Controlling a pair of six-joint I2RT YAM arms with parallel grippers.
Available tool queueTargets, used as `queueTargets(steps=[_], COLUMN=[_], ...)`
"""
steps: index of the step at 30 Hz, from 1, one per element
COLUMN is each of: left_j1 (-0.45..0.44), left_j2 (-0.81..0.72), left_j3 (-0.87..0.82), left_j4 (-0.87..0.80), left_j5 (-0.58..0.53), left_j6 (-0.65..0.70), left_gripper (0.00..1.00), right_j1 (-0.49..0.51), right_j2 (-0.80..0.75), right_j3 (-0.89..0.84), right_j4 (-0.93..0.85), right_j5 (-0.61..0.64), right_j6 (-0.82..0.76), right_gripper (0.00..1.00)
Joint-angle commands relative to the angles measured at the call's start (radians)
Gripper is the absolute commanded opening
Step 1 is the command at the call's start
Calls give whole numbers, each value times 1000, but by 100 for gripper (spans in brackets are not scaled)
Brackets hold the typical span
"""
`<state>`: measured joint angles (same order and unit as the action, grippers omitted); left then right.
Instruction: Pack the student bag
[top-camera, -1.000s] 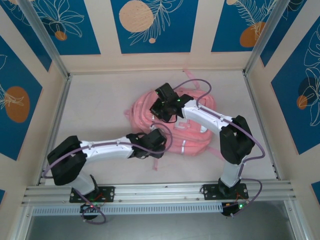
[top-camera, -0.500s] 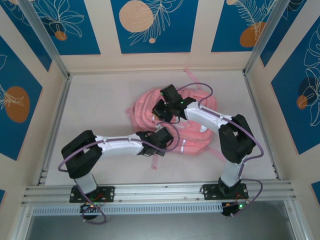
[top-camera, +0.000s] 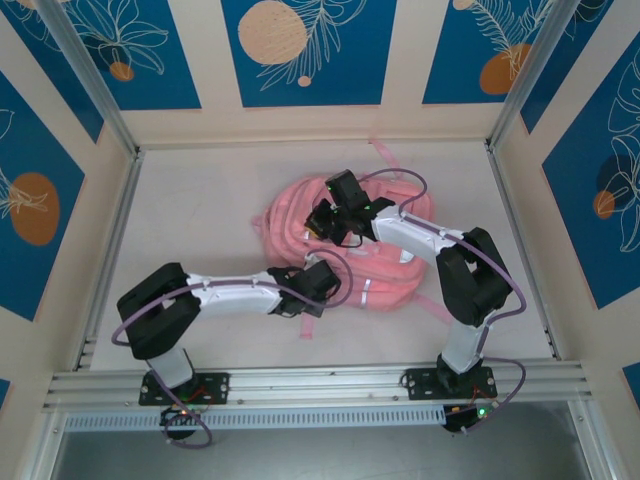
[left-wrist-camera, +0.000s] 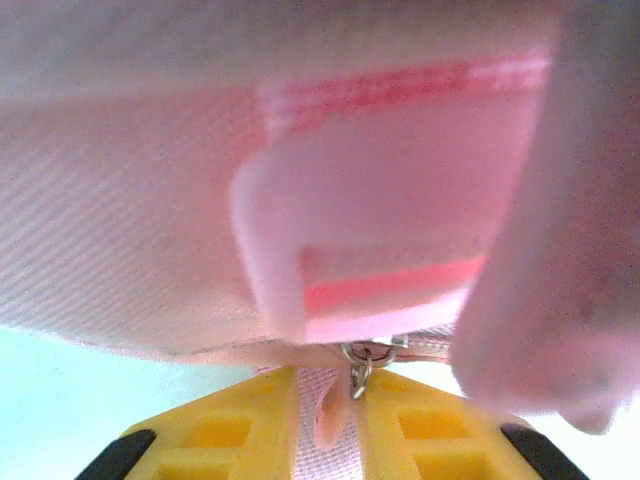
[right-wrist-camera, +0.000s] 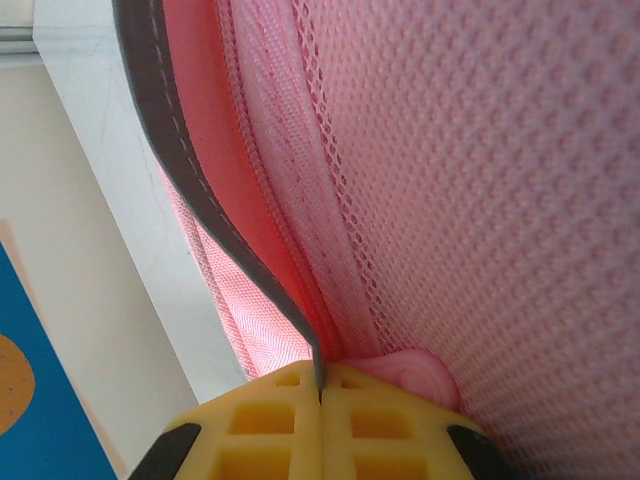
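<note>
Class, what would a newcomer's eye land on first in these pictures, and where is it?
The big pink student bag lies crumpled in the middle of the table. The right gripper pinches its grey trim strip. The left gripper, at the bag's near edge, has a pink tab between its fingers.

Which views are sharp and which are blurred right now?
Top external: sharp, evenly lit, student bag clear. Left wrist: bag fabric too close, blurred and washed out; zipper ring sharper. Right wrist: mesh and grey strip crisp.
</note>
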<state>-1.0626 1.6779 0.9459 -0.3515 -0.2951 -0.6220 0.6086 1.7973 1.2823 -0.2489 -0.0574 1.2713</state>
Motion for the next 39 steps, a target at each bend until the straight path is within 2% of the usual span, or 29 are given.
queueTargets(steps=[1,15,20,25,39], left_j1=[5,5,12,23,103], left_j2=[-32,49,95,64,-62], left_j3=[-28,40,64,31,-133], left_j4=[-36,7,-7,-9,35], left_j5=[-22,17,11,-1,34], left_j6=[-13,36,24,18,0], left_gripper=[22,22,18,9,9], right_j1=[-32,-33,-35,-43,-44], right_j2=[20,14,11,9,16], right_j3=[-45,-60,-66,-83,-92], right_j4=[-75,-52,-52,-53,-78], right_j5=[52,24,24,27,56], right_j6=[-13,-21,-36,-61,-162], right_gripper=[0,0,0,0,0])
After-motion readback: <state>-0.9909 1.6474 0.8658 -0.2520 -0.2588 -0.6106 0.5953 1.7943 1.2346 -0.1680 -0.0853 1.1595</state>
